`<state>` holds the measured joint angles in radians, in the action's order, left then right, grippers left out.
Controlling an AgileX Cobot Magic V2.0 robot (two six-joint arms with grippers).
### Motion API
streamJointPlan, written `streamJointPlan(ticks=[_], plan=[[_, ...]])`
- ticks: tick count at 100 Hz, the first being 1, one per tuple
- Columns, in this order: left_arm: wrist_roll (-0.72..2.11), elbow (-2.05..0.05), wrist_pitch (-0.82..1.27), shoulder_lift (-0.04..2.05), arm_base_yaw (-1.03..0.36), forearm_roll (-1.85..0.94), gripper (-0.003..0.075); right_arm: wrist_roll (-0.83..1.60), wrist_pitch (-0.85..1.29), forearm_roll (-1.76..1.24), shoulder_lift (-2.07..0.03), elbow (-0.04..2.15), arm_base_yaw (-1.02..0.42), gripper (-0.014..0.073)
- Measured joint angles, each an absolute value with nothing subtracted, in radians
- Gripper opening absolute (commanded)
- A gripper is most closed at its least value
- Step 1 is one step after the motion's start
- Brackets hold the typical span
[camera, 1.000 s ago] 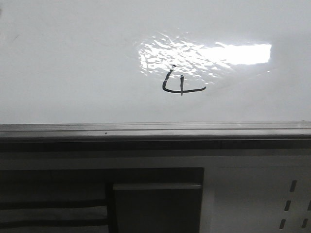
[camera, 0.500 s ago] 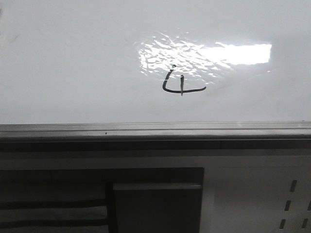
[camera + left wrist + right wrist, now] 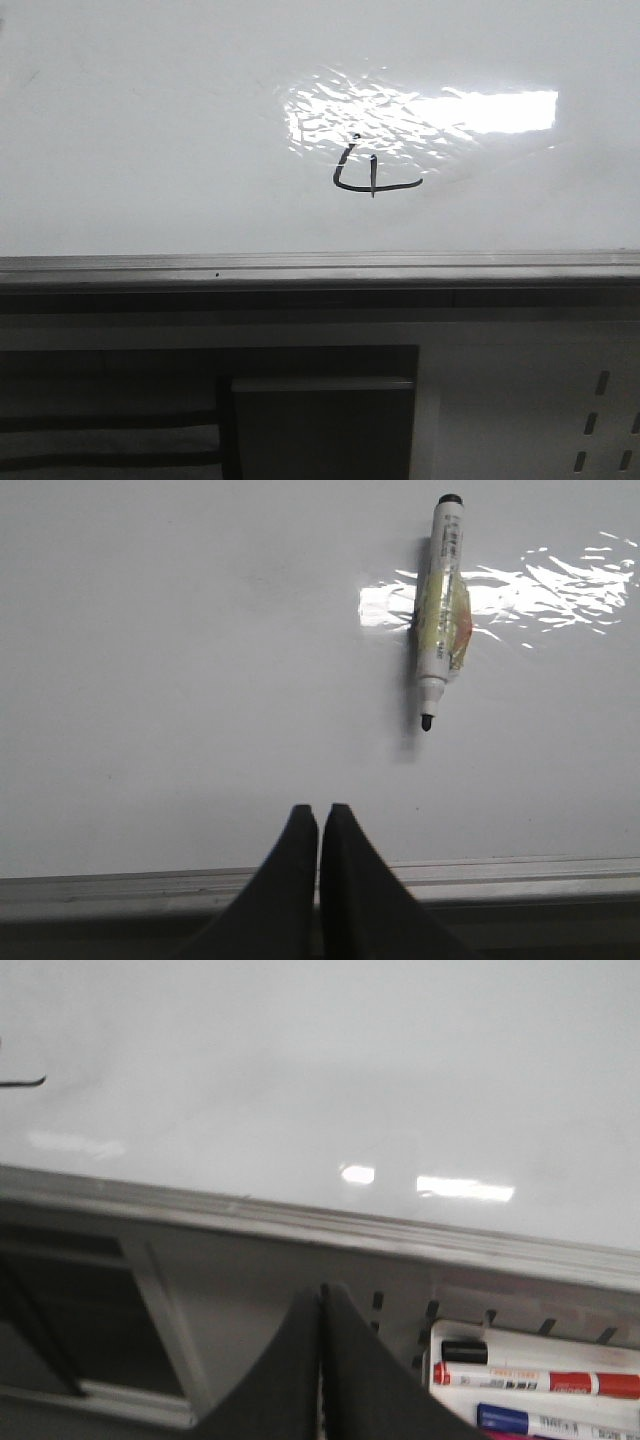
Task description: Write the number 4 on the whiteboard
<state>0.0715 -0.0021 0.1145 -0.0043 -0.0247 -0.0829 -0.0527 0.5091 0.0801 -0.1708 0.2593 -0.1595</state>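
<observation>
The number 4 (image 3: 372,175) is drawn in thin black marker on the glossy whiteboard (image 3: 150,130), just below the rippled light reflection. The end of one stroke shows in the right wrist view (image 3: 25,1083). An uncapped black marker (image 3: 441,600) lies flat on the whiteboard (image 3: 180,660) in the left wrist view, tip toward the rail. My left gripper (image 3: 319,813) is shut and empty, over the board's grey edge rail (image 3: 120,892), apart from the marker. My right gripper (image 3: 320,1295) is shut and empty, below the rail (image 3: 300,1222). Neither gripper shows in the front view.
A dark-panelled cabinet (image 3: 320,420) stands below the board's rail (image 3: 320,268). A white holder (image 3: 560,1355) with a red marker (image 3: 540,1380) and a blue marker (image 3: 560,1422) sits beside the right gripper.
</observation>
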Motion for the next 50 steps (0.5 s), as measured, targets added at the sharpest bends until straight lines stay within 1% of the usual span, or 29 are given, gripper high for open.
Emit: streamJointPlan(ticks=[11,23,35,50], plan=[[0.072,-0.002,0.115,-0.004,-0.025,-0.083,-0.002,-0.053,0.403,0.06,-0.074,0.157,-0.089,-0.0071],[0.072,-0.002,0.115,-0.004,-0.025,-0.083,-0.002,-0.053,0.282,0.031,-0.021,0.067,-0.035,-0.0071],[0.072,-0.002,0.115,-0.004,-0.025,-0.083,-0.002,-0.053,0.159,0.021,0.001,-0.007,-0.016,-0.0071],[0.072,-0.002,0.115,-0.004,-0.025,-0.083,-0.002,-0.053,0.101,0.017,0.008,-0.008,-0.012,-0.0071]])
